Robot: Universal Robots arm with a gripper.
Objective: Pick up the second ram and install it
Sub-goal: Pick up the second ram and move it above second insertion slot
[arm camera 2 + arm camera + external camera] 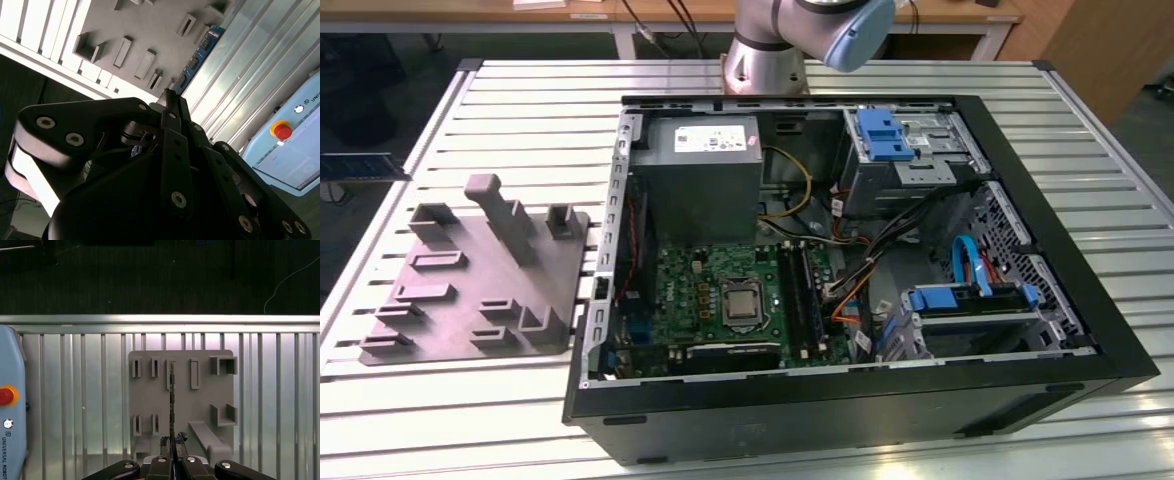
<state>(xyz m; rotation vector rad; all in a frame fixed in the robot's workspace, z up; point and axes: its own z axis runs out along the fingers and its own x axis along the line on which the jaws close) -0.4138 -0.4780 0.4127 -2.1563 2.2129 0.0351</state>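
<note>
In the first wrist view my gripper (172, 441) is shut on the second ram (171, 400), a thin dark strip seen edge-on that sticks out from between the fingers. It hangs well above the grey fixture plate (205, 390). The second wrist view shows the same ram (200, 52) as a blue-green strip with black chips reaching out past the gripper (170, 98), with the fixture plate (150, 25) behind it. In the exterior view the open computer case (854, 400) holds the green motherboard (707, 290), with long memory slots (803, 290) beside the processor socket.
The fixture plate (480, 290) lies on the slatted metal table (454, 400) at the exterior view's left of the case. A grey power-supply box (704, 165) and blue drive brackets (881, 130) sit inside the case. A light blue pendant with a red button (10, 405) rests beside the plate.
</note>
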